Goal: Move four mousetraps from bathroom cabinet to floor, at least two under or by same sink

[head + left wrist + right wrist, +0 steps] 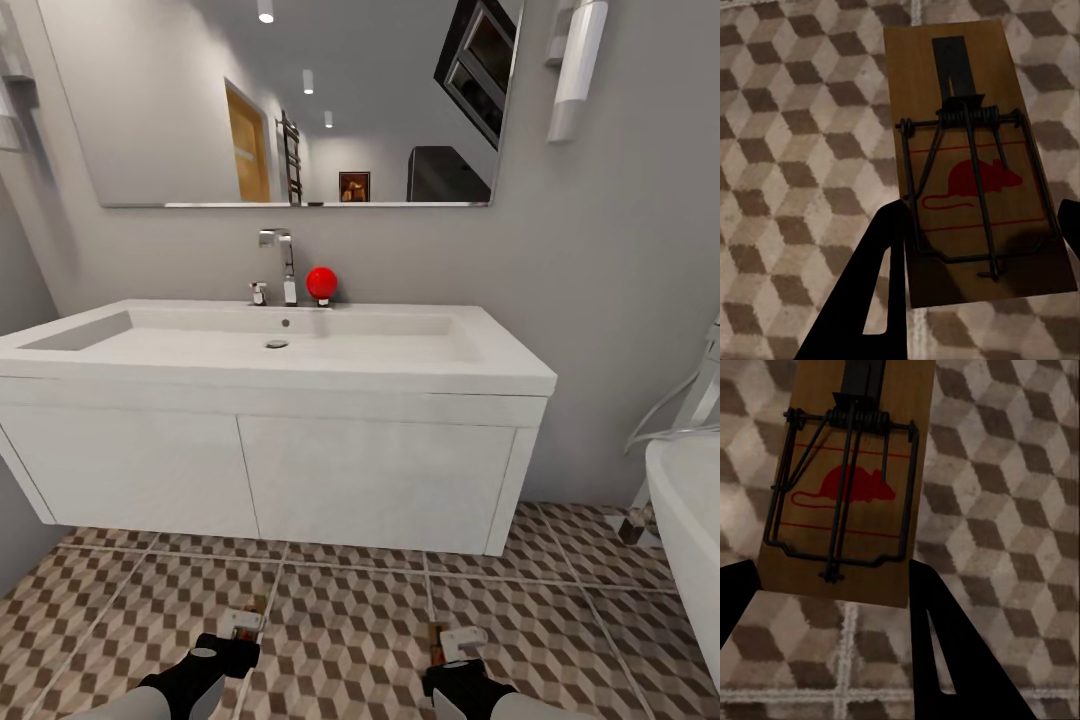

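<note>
Two mousetraps are in my keeping, one per hand. My left fingers are closed on the left mousetrap: a black finger presses one long edge of its brown board and the tip of the other shows at the opposite edge. My right fingers are closed the same way on the right mousetrap, a black finger at each side of the board. Each trap carries a red mouse print, a coil spring and a thin wire bar. In the head view both traps show as small pale-and-brown shapes just ahead of my hands, low over the bathroom floor; whether they touch the tiles I cannot tell.

That floor is laid in large square tiles with a brown, beige and white cube pattern and pale grout lines. Straight ahead hangs one bathroom sink, a wide white basin on a white two-door vanity, with one chrome tap and one red ball beside it. One big mirror sits on the grey wall above, one wall lamp to its right, and the rim of one white bathtub shows at the right edge.
</note>
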### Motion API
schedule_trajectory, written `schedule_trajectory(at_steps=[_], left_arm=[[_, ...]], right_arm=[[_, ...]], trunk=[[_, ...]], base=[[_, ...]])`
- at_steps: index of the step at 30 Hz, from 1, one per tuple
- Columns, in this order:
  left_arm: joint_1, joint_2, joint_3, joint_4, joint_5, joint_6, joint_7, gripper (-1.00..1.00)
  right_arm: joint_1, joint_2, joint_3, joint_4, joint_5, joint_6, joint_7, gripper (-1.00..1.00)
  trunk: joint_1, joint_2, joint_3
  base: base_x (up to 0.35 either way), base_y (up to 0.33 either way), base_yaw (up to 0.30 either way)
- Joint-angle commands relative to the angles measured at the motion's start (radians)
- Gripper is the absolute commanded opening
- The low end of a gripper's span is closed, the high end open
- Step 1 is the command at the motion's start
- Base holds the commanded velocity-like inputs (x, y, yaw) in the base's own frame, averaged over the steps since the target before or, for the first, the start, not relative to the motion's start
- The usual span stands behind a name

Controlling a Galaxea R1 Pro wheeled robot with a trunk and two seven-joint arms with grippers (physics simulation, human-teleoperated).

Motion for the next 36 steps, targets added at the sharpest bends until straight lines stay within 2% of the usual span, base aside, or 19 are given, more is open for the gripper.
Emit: schedule_trajectory(at_steps=[1, 5, 9, 12, 25, 36], left_arm=[[0.000, 0.000, -0.008, 0.000, -0.007, 0.001, 0.007, -1.00], [0.000, 0.000, -0.010, 0.000, -0.008, -0.022, 0.003, -1.00], [0.000, -0.001, -0.007, 0.000, -0.008, -0.085, 0.002, -1.00], [0.000, -0.002, -0.004, 0.001, -0.007, -0.103, 0.004, -1.00], [0.000, -0.039, -0.002, 0.006, -0.004, -0.104, 0.009, -1.00], [0.000, -0.043, -0.001, 0.006, -0.005, -0.104, 0.010, -1.00]], right_arm=[[-0.001, 0.000, 0.006, 0.002, 0.001, 0.006, -0.007, -1.00], [-0.001, 0.000, 0.005, 0.002, 0.002, 0.001, -0.010, -1.00], [-0.001, 0.000, 0.006, 0.002, 0.001, -0.003, -0.006, -1.00], [-0.001, 0.000, 0.006, 0.002, 0.001, -0.003, -0.005, -1.00], [-0.001, 0.000, 0.007, 0.002, 0.002, -0.003, -0.005, -1.00], [-0.001, 0.000, 0.007, 0.002, 0.003, -0.003, -0.005, -1.00]], trunk=[[0.000, 0.000, -0.001], [0.000, 0.000, -0.001], [0.000, 0.000, -0.001], [0.000, 0.000, -0.001], [0.000, 0.000, -0.001], [0.000, 0.000, -0.001]], base=[[0.000, 0.000, 0.000], [0.000, 0.000, 0.000], [0.000, 0.000, 0.000], [0.000, 0.000, 0.000], [0.000, 0.000, 0.000], [0.000, 0.000, 0.000]])
